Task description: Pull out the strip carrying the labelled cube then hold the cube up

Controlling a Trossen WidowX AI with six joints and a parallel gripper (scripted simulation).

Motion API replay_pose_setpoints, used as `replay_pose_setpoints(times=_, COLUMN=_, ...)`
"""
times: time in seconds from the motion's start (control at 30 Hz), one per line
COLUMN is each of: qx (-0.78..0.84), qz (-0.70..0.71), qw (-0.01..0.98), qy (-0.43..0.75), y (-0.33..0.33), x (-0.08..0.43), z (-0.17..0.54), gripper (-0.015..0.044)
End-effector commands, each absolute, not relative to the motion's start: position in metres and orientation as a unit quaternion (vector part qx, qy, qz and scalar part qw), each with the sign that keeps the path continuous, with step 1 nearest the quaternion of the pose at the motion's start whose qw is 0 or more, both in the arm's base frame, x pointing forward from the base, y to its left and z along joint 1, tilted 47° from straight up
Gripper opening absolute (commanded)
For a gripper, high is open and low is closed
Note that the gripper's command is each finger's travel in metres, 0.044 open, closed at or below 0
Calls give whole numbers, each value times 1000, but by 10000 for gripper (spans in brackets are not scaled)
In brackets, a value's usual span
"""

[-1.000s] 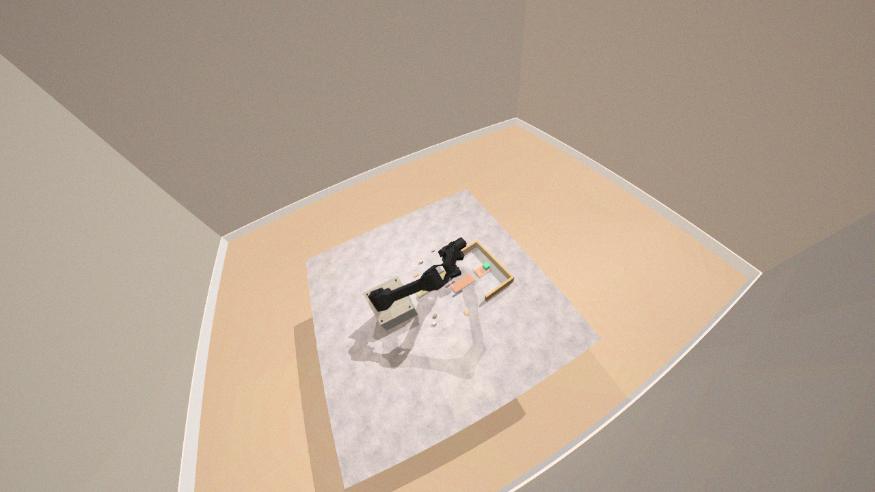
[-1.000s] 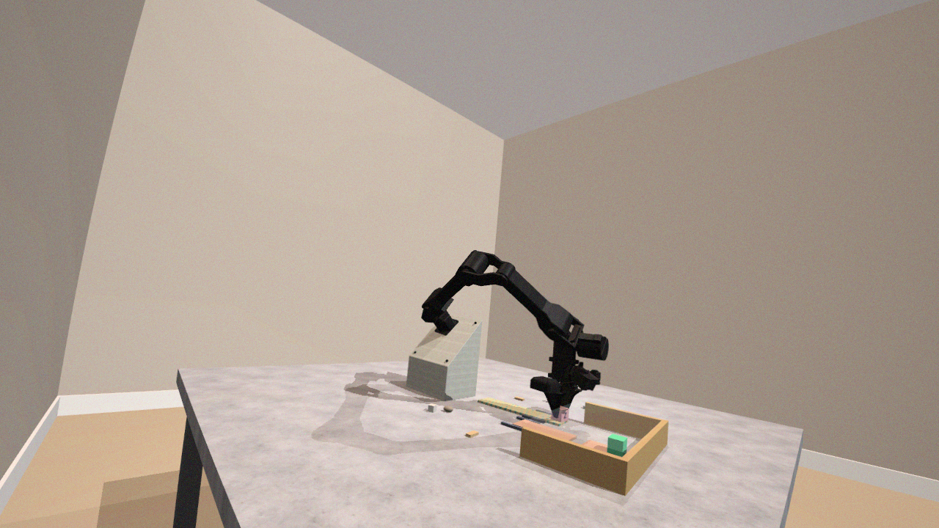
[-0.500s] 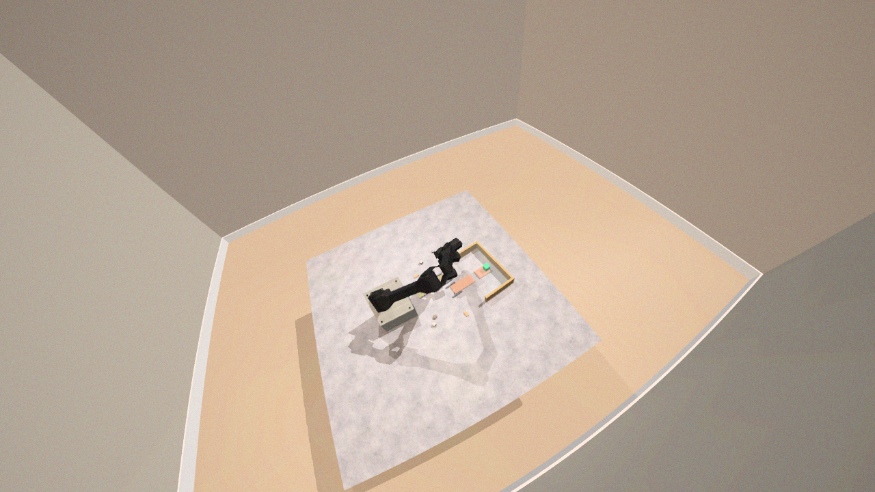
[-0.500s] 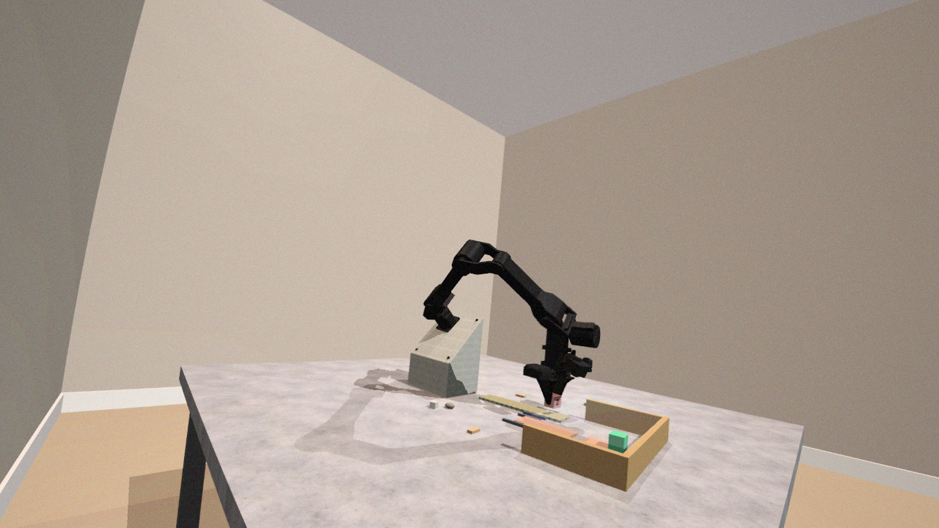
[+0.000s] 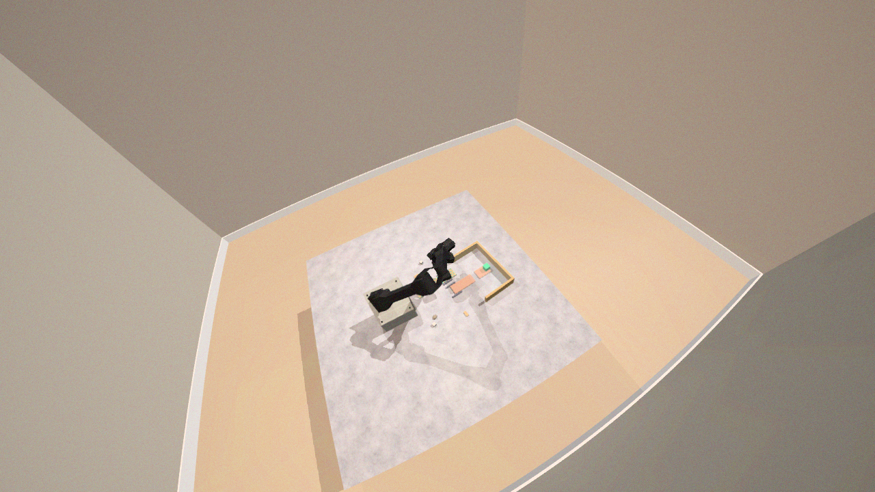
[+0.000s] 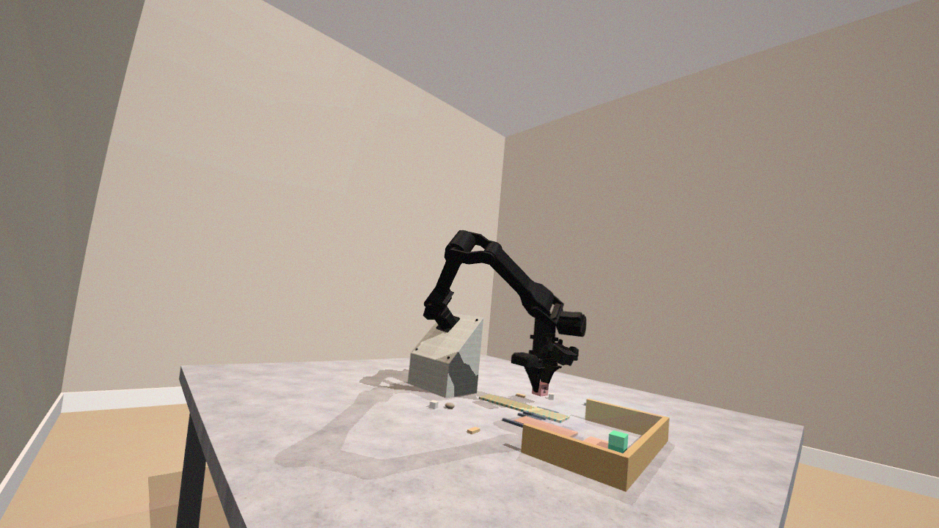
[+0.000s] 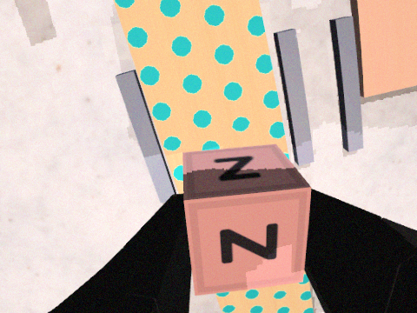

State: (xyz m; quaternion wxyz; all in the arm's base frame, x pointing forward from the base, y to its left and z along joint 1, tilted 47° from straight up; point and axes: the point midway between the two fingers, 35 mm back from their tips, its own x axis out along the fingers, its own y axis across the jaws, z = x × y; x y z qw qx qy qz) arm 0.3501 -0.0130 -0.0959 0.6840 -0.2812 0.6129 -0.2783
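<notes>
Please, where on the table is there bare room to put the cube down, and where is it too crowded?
The near-left stretch of the table, bordered by the table edge and the small scattered bits, looks bare. The strip of surface right of the wooden frame too. Crowded: around the dotted strip, grey bars and frame, under the gripper holding the pink cube.

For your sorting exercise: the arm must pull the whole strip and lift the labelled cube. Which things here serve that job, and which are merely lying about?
Part of the job:
- pink cube marked N, clamped in the gripper
- orange strip with teal dots

Lying about:
- green cube inside the wooden frame
- plain peach strip
- small scraps on the table
</notes>
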Motion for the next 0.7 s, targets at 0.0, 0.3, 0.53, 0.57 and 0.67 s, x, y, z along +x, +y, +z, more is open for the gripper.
replay_pose_setpoints(times=0.0, qx=-278, qz=-279, qw=685, qy=613, y=-14, x=337, z=-95, gripper=0)
replay_pose_setpoints(times=0.3, qx=-279, qz=-278, qw=685, qy=613, y=-20, x=308, z=-93, gripper=0)
replay_pose_setpoints(times=0.53, qx=-278, qz=-278, qw=685, qy=613, y=1, x=305, z=-75, gripper=0)
replay_pose_setpoints(times=0.57, qx=-278, qz=-278, qw=685, qy=613, y=4, x=305, z=-72, gripper=0)
replay_pose_setpoints(times=0.67, qx=-278, qz=-278, qw=685, qy=613, y=7, x=304, z=-69, gripper=0)
